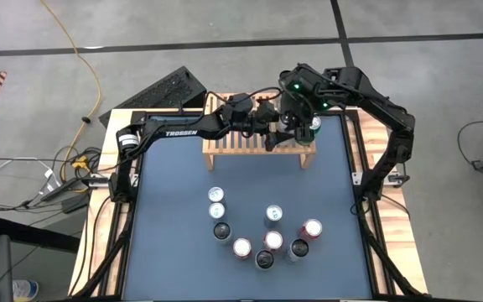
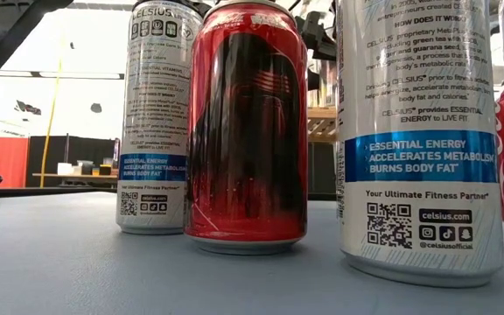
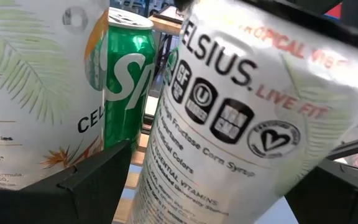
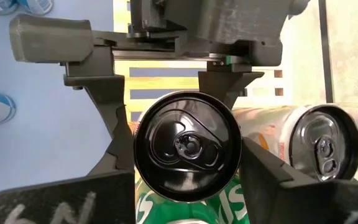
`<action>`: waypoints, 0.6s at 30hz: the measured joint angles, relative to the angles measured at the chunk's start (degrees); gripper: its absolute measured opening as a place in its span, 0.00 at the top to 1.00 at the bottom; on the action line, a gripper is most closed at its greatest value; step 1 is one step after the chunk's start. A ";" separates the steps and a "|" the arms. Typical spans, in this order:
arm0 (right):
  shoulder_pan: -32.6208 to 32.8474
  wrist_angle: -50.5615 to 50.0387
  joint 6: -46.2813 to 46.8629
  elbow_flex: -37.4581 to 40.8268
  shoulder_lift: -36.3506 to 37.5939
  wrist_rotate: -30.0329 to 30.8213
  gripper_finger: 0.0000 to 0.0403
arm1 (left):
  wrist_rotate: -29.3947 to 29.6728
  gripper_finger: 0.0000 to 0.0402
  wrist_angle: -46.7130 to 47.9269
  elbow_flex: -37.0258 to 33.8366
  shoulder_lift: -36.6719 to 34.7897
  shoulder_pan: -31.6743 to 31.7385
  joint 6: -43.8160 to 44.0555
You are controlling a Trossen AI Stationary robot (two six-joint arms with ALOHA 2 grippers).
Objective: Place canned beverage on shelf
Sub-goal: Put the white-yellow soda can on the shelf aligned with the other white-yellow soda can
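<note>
Light-wood shelf (image 1: pixel 225 149); both tools (image 1: pixel 277 134) crowded at right edge

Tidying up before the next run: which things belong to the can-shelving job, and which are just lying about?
Job: shelf, Celsius can in right gripper, spare cans on table.
Lying about: black panel, yellow cable, both off the table.
</note>
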State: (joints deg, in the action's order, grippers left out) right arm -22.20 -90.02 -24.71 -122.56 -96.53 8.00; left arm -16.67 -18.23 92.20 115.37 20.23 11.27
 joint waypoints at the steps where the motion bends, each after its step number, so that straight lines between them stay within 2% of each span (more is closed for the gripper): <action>1: -0.15 0.03 0.00 0.00 0.00 -0.12 0.61 | 0.00 0.10 0.19 0.00 0.00 0.00 -0.01; 18: -1.08 -0.55 -0.84 0.17 1.07 -0.55 0.61 | -3.02 0.10 3.27 -0.02 -0.30 0.15 0.91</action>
State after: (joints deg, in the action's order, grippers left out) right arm -23.28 -90.57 -25.55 -122.39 -95.46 7.44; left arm -19.69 -14.97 92.18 115.07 20.38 12.17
